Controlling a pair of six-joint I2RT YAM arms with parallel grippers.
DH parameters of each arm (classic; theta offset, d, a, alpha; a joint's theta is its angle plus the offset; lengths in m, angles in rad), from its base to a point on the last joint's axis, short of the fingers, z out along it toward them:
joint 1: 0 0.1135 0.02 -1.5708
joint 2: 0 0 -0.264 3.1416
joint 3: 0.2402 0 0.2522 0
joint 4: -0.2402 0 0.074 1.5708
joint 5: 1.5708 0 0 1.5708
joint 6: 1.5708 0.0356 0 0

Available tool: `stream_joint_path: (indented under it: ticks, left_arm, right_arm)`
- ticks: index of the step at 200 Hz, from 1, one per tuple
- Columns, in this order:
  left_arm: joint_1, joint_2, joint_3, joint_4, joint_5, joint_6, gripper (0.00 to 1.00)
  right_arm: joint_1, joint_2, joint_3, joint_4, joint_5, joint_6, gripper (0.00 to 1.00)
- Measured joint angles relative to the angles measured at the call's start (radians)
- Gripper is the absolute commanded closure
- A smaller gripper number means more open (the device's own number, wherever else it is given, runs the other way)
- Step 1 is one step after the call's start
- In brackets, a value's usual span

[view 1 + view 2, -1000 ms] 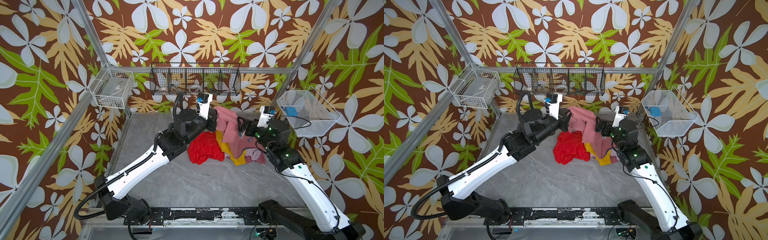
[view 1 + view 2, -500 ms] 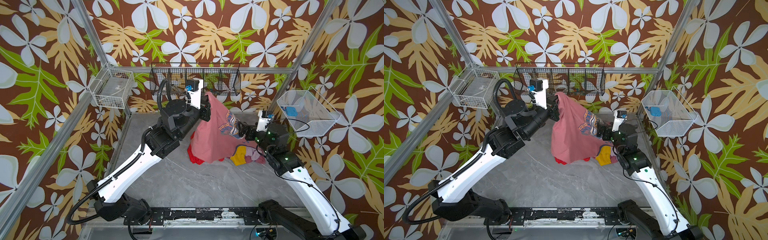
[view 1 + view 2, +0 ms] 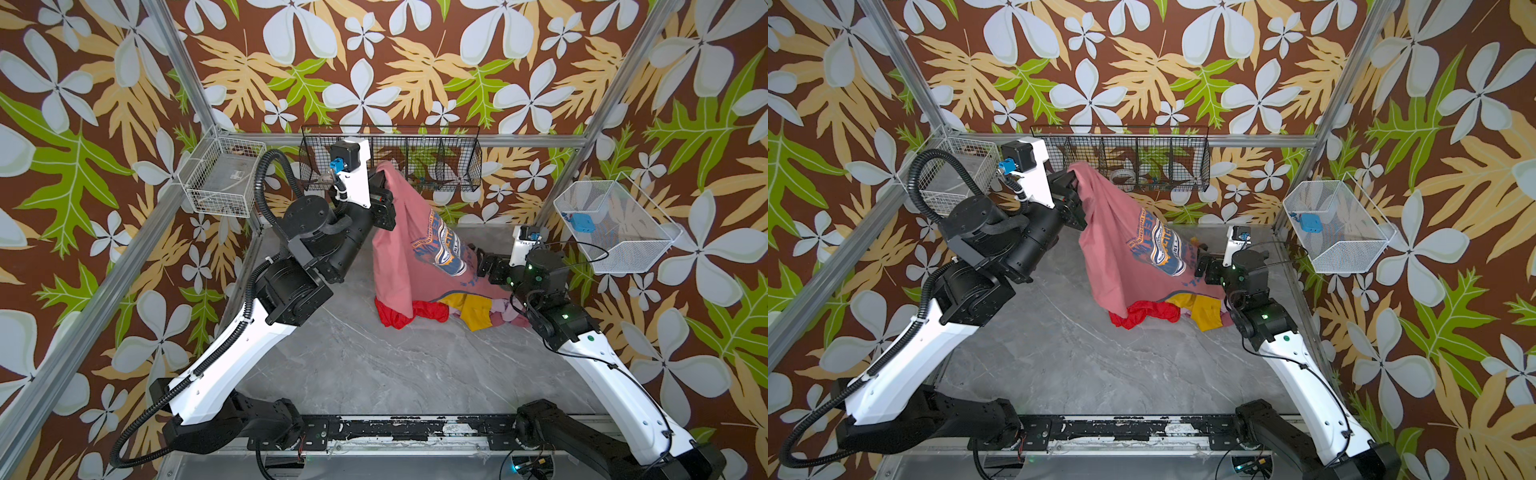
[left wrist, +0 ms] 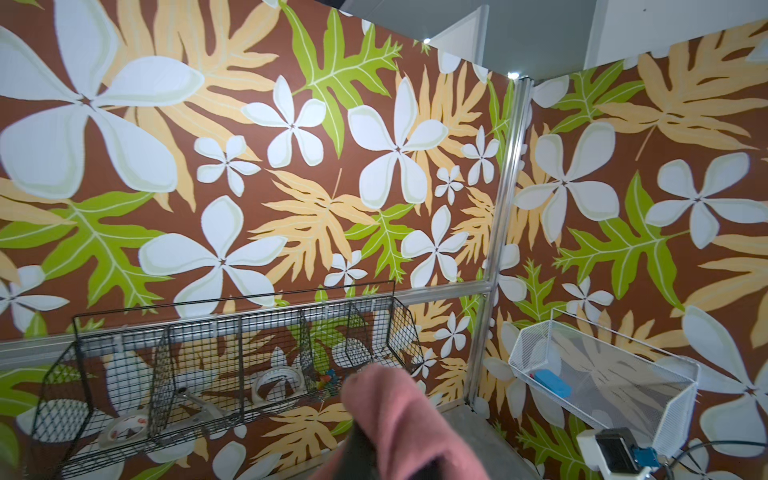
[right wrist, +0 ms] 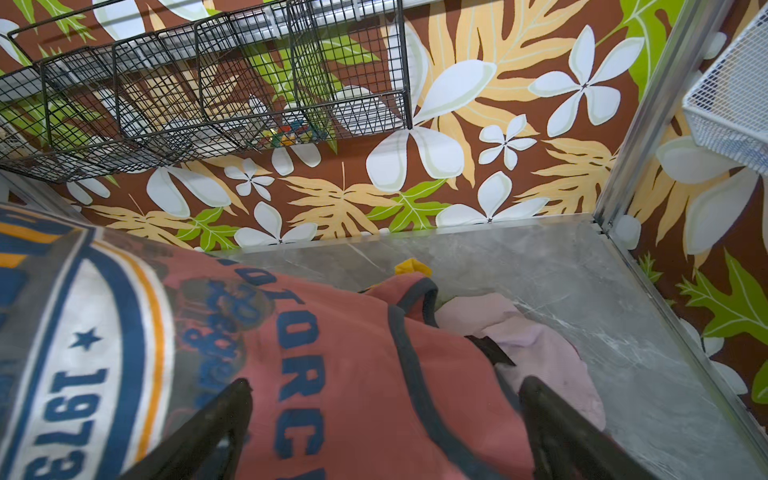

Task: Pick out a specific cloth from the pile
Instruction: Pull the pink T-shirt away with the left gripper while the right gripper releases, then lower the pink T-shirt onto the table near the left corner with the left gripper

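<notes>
With the left gripper (image 3: 383, 178) clamped on a corner of the dusty rose-pink printed T-shirt (image 3: 401, 253), raised at eleven o'clock above the red, mustard and lilac garment heap (image 3: 467, 311), and the right gripper (image 5: 384, 395) gaping at its three-o'clock side, I'd lift higher until the draped hem clears.

Much of pile (image 3: 395, 318) under cloth (image 3: 397, 249)

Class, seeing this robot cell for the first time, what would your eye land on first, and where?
A rose-pink T-shirt with a blue-and-orange print hangs from the shut left gripper, raised near the black wire basket at the back. Its lower end drapes over the pile of red and yellow garments, while the right gripper stands open beside the print.
</notes>
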Motion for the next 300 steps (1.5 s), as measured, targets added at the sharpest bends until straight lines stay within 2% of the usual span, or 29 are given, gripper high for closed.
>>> stream_joint_path:
  ticks: [41, 130, 209, 244, 300]
  left_arm:
    - [0.058, -0.066, -0.030, -0.008, -0.098, 0.023, 1.00]
    - [0.262, -0.172, -0.127, -0.126, -0.252, 0.034, 1.00]
    - [0.567, -0.220, -0.178, -0.314, -0.269, 0.017, 1.00]
    - [0.595, -0.238, -0.195, -0.327, -0.277, 0.031, 1.00]
    - [0.612, -0.183, -0.154, -0.321, -0.358, 0.162, 1.00]
  right_arm:
    - [0.000, 0.013, 0.007, 0.006, 0.004, 0.002, 0.00]
    - [0.000, 0.054, 0.024, 0.011, -0.014, 0.043, 0.00]
    - [0.000, 0.060, 0.026, 0.011, -0.031, 0.048, 0.00]
    - [0.000, 0.062, 0.026, 0.011, -0.034, 0.052, 0.00]
    - [0.000, 0.062, 0.019, 0.010, -0.033, 0.052, 0.00]
